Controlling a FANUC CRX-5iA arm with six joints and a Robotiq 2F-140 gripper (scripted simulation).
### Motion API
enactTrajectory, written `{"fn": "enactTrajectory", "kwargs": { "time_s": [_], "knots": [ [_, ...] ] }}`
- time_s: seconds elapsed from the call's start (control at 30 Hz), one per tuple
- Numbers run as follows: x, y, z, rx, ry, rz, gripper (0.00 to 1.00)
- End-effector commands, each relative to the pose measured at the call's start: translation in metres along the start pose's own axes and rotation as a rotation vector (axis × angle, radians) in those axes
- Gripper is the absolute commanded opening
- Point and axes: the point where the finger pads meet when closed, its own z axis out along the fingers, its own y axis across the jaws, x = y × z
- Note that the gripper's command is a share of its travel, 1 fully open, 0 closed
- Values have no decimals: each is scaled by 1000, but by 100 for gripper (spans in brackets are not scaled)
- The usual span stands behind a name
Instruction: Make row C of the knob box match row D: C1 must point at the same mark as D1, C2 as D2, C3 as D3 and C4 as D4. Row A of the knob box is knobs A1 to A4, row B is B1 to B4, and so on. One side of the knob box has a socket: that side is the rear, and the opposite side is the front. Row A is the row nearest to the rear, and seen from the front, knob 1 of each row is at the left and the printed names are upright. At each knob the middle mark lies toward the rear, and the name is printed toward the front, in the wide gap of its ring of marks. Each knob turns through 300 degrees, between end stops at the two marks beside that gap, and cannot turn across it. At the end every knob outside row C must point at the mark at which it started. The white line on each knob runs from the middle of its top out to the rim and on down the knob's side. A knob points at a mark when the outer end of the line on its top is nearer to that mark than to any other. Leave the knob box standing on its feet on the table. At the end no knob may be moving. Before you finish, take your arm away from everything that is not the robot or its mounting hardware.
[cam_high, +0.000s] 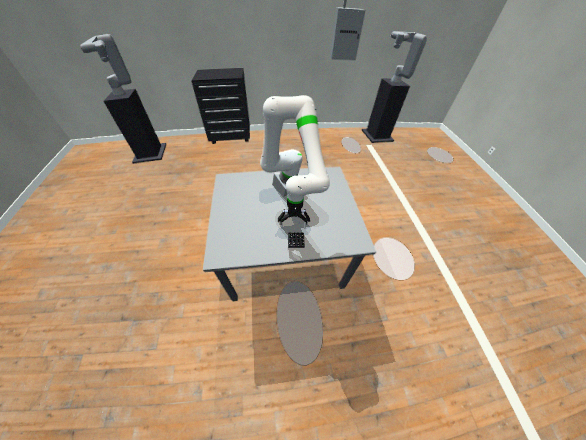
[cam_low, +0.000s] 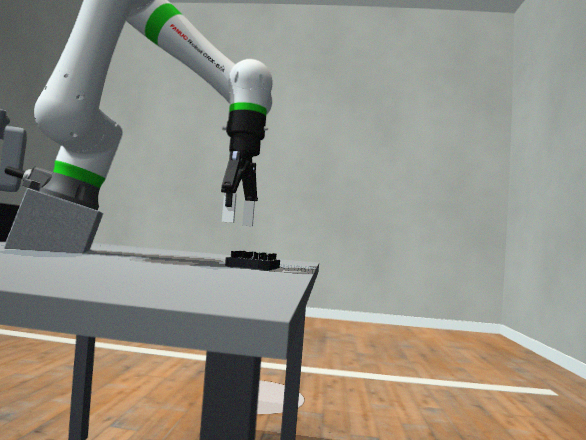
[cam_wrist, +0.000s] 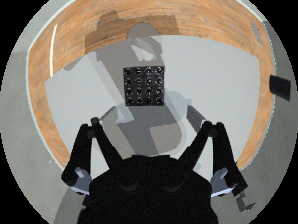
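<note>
Pincer (cam_low: 239, 215) hangs wide open, empty above the knob box (cam_low: 251, 261); only the wrist view shows its knob grid.

"FANUC" in red on arm (cam_low: 200, 47).

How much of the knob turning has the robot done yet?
Nothing looks done yet. The gripper hangs open and empty, high above the knob box, which stands on the table. The knob marks are too small to read. Still left: going down and turning row C.
</note>
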Motion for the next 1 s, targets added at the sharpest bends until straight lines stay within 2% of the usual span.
{"fn": "enactTrajectory", "kwargs": {
  "time_s": [0.0, 0.1, 0.13, 0.97],
  "knots": [
    [39, 14, -5, 6, -6, 5, 100],
    [52, 20, -7, 7, -6, 7, 100],
    [52, 20, -7, 7, -6, 7, 12],
    [52, 20, -7, 7, -6, 7, 12]
  ]
}}
